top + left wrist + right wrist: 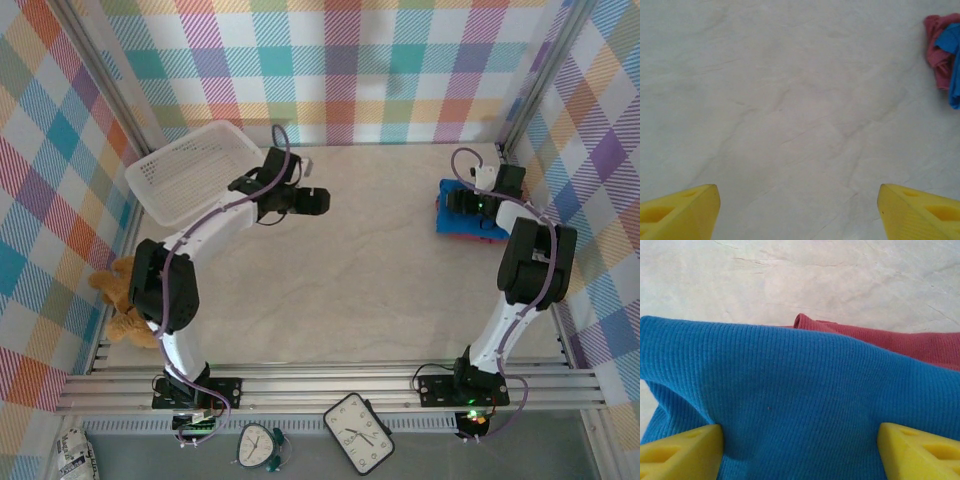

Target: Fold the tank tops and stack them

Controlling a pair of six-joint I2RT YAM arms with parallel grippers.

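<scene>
Your left end effector (322, 201) hangs over bare desk (380, 285) just right of the white mesh basket (195, 170), fingers (685, 210) spread wide with nothing between them. Far right on the desk, your right end effector (798, 442) is spread wide too, down on the stacked tank tops (468, 226): the blue tank top (790, 390) lies loose between its fingers, a dark red tank top (910, 345) beneath it.
</scene>
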